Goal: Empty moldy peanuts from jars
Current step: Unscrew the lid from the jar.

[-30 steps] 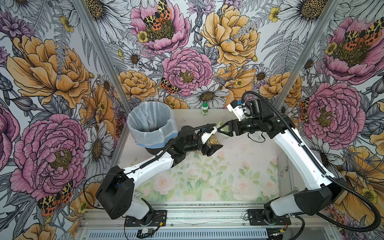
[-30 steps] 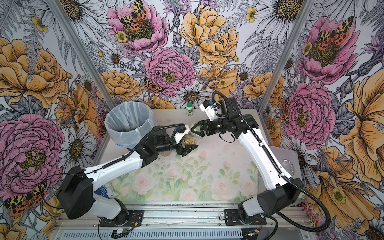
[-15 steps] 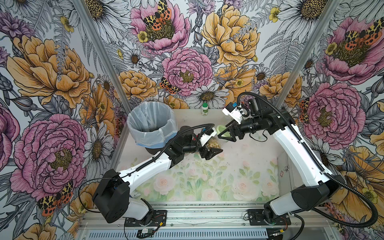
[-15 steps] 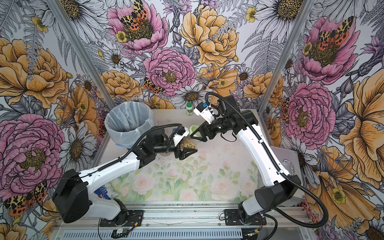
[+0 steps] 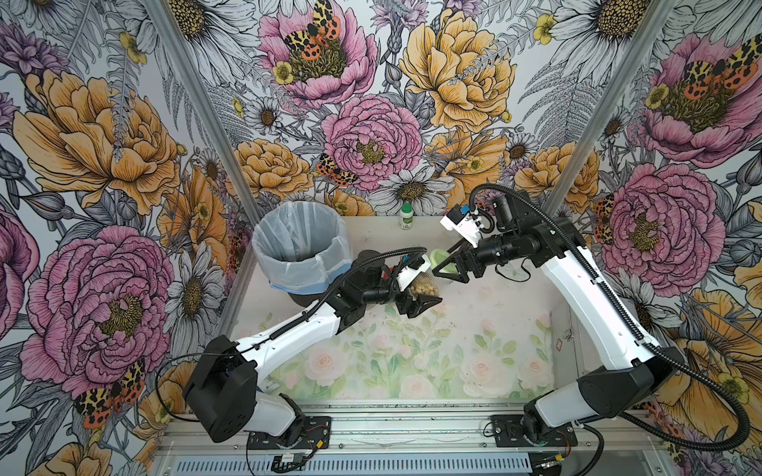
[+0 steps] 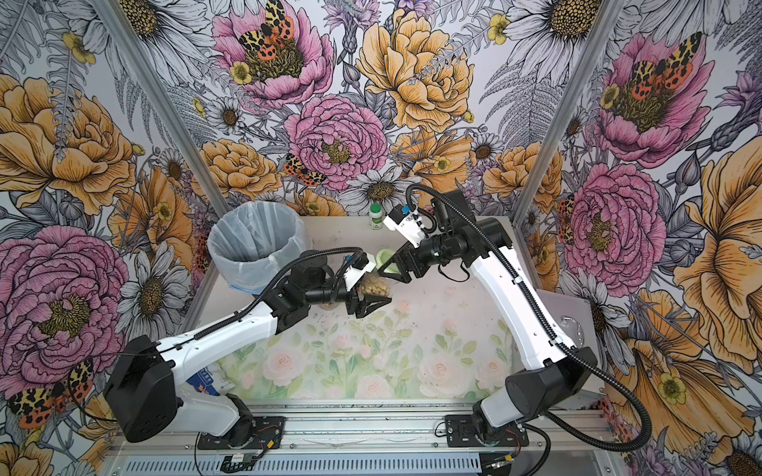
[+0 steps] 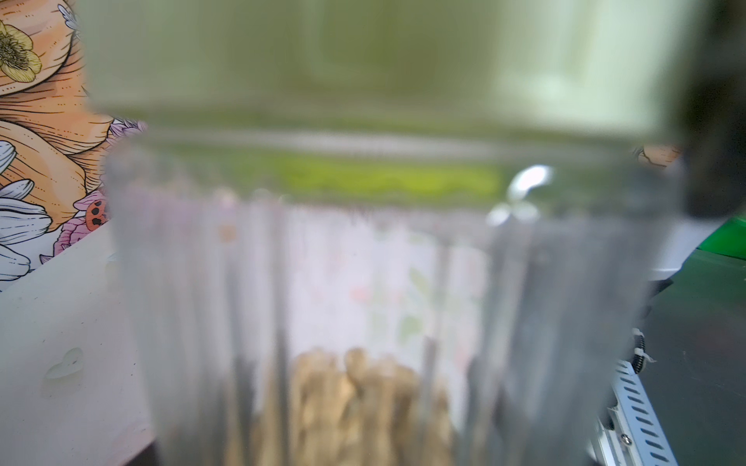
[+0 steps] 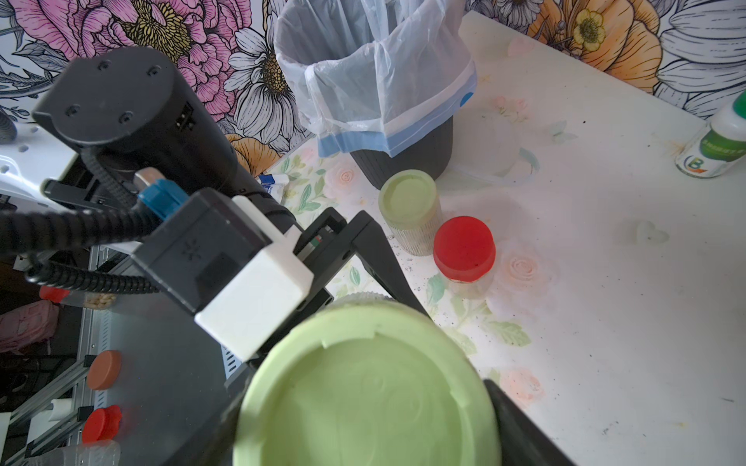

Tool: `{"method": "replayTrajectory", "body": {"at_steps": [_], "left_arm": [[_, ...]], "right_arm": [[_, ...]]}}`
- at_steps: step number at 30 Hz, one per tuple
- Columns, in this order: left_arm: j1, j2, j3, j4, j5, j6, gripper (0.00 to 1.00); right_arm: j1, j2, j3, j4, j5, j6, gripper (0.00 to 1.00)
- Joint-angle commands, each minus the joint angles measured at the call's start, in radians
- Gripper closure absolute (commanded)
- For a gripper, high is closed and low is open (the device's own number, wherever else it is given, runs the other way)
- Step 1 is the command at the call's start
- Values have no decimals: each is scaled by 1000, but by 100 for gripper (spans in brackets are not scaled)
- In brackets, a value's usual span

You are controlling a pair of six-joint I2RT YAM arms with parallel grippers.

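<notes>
Found ribbed glass jar clamped across its body in L gripper, held clear of table, near lined bin. Saw moldy peanuts heaped inside, well short of full. Noted R gripper opening around pale green lid at jar mouth, w/ a finger to each side of its edge. Couldn't tell whether lid was seated or free. Spotted two more closed jars on table by bin: green-lidded jar and red-lidded jar, close together.

Judged glass rigid & brittle, prob. light w/ so few nuts. Reckoned ribs gave pads decent bite, so best held across body, not by rim. Took lid for stiff plastic, to be gripped by edge, opposite sides. Expected nuts to roll out loose & fast once tipped, so wanted mouth over bin first. Feared a slip = broken glass.
</notes>
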Motion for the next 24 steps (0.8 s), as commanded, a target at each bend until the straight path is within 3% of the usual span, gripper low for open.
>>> {"method": "replayTrajectory", "body": {"at_steps": [1, 24], "left_arm": [[-8, -74, 55, 166, 54, 23, 63], [13, -71, 53, 147, -10, 52, 64]], "right_arm": [[15, 4, -3, -31, 37, -46, 18], [-4, -96, -49, 10, 70, 7, 2]]}}
